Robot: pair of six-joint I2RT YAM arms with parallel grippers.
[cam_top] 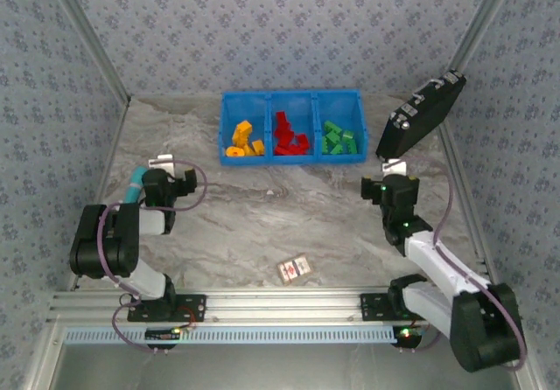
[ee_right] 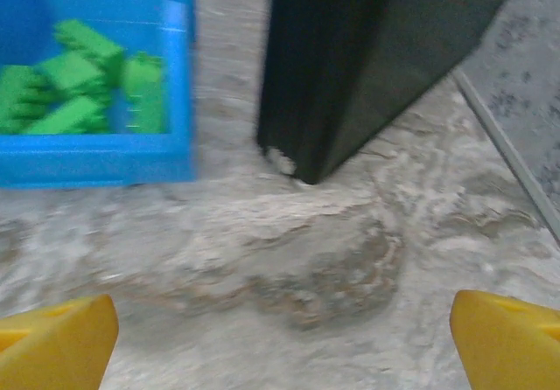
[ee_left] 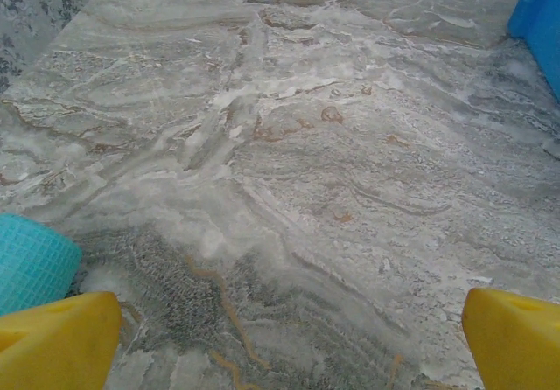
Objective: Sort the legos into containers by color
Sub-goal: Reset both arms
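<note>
Top external view, near to far. Closest to the arm bases is a small red-and-white card box (cam_top: 295, 268) lying flat on the table (cam_top: 262, 219). It's not a lego, so ignore it imo.

Next up is the left arm (cam_top: 109, 241). Its jaws are wide apart w/ nothing in them. On the left wrist cam the yellow fingertips (ee_left: 57, 342) sit in the bottom corners w/ just marble between. The right arm (cam_top: 437, 268) is the same deal: jaws spread, nothing held, fingertips (ee_right: 52, 342) low in its own cam.

The relation that matters: the blue three-compartment bin (cam_top: 293, 101) lies ahead of both sets of jaws at the far side of the table, w/ its long axis running left-right. The left jaws are nearer the orange-yellow end, w/ the bin off to their front-right. The right jaws are nearer the green end and point roughly at the strip of table between the bin and the black device (cam_top: 422, 112).

Contents, left to right:
- orange-yellow legos (cam_top: 244, 142)
- red legos (cam_top: 290, 138)
- green legos (cam_top: 340, 138)

The green ones also show on the right wrist cam, blurry but all one color. Every lego I can make out sits in a compartment w/ its own color.

The black device is tilted, w/ its lower corner on the table just beside the green end but not touching it.

So afaict the sort looks done, and prob no pick is left. If the right arm goes fwd anyway, that leaning device is the thing it'd clip.
</note>
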